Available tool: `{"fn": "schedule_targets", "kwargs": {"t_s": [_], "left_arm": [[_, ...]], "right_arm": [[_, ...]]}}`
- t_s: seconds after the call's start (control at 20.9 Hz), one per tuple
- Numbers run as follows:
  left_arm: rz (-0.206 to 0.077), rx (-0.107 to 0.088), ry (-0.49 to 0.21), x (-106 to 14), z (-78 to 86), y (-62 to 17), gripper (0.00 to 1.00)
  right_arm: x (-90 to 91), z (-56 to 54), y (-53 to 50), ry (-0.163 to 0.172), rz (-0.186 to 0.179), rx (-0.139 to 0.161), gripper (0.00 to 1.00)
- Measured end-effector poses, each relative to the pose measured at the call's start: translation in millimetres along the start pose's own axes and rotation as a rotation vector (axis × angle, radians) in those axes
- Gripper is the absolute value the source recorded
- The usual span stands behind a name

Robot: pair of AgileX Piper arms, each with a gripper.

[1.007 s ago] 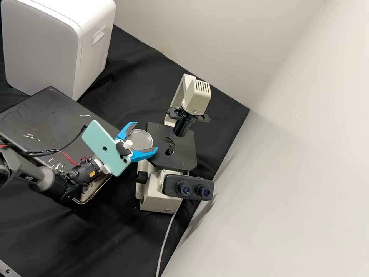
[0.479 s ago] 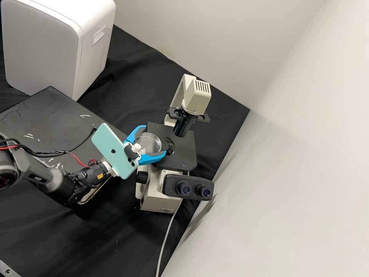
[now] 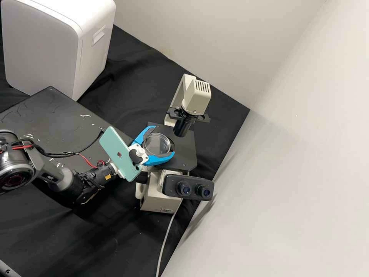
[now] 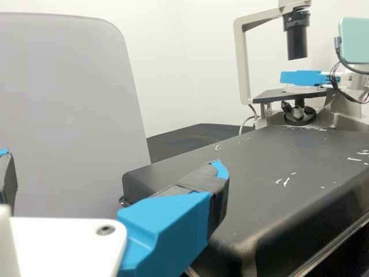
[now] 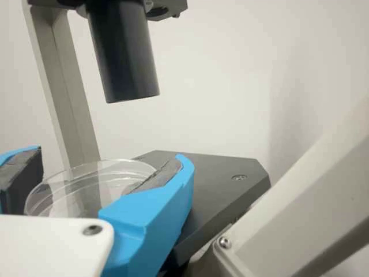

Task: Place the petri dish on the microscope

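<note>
Right wrist view: the right claw [image 5: 106, 167] is pinching the petri dish [image 5: 81, 184], one blue finger pressing on each side of its clear rim. The claw's white body is hiding the dish's near edge, and one finger is running off the frame. The dish is hanging over the black stage [image 5: 219, 184], under the dark lens tube [image 5: 122, 52], whose top is getting cut off. Whether the dish's base is touching the stage is hard to tell. In the left wrist view the far blue claw is sitting just above the stage plate.

In the high view the dish [image 3: 157, 143] is covering the middle of the stage [image 3: 186, 152] of the microscope [image 3: 159, 192]. A mint-green slab [image 3: 121, 154] is riding on the right arm's wrist.

The left claw [image 4: 109, 167] is standing spread wide and gripping nothing. One of its fingers [image 4: 173, 219] is showing in full, while the other is being cropped by the frame edge. It is hovering in front of the flat black case [image 4: 288, 173], beside the white appliance [image 4: 63, 104].

Counting: one dish, one microscope with two eyepieces [image 3: 191, 189], one black case, one white appliance, all but the dish resting on the black-covered desk [image 3: 134, 77]. A pale cable [image 3: 165, 238] is trailing from the microscope's base toward the desk's edge.
</note>
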Motion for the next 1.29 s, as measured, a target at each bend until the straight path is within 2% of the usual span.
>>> {"fn": "schedule_targets", "kwargs": {"t_s": [0.24,0.34,0.81,1.05,1.15,1.29], "left_arm": [[0.0,0.0,0.0,0.0,0.0,0.0,1.0],[0.0,0.0,0.0,0.0,0.0,0.0,1.0],[0.0,0.0,0.0,0.0,0.0,0.0,1.0],[-0.001,0.0,0.0,0.1,0.0,-0.2,1.0],[-0.001,-0.007,0.0,0.1,0.0,-0.2,1.0],[-0.001,-0.014,0.005,-0.1,-1.3,-0.1,1.0]], "right_arm": [[12.2,3.7,-1.8,-0.007,0.021,-0.031,0.0],[16.0,3.2,-2.8,-0.007,0.031,-0.031,0.0],[33.9,5.1,-13.3,-0.003,0.046,-0.105,0.0],[39.8,6.3,-15.3,-0.011,0.064,-0.118,0.0],[42.2,7.3,-15.2,-0.013,0.079,-0.117,0.0],[43.9,8.2,-17.7,-0.009,0.076,-0.144,0.0]]}}
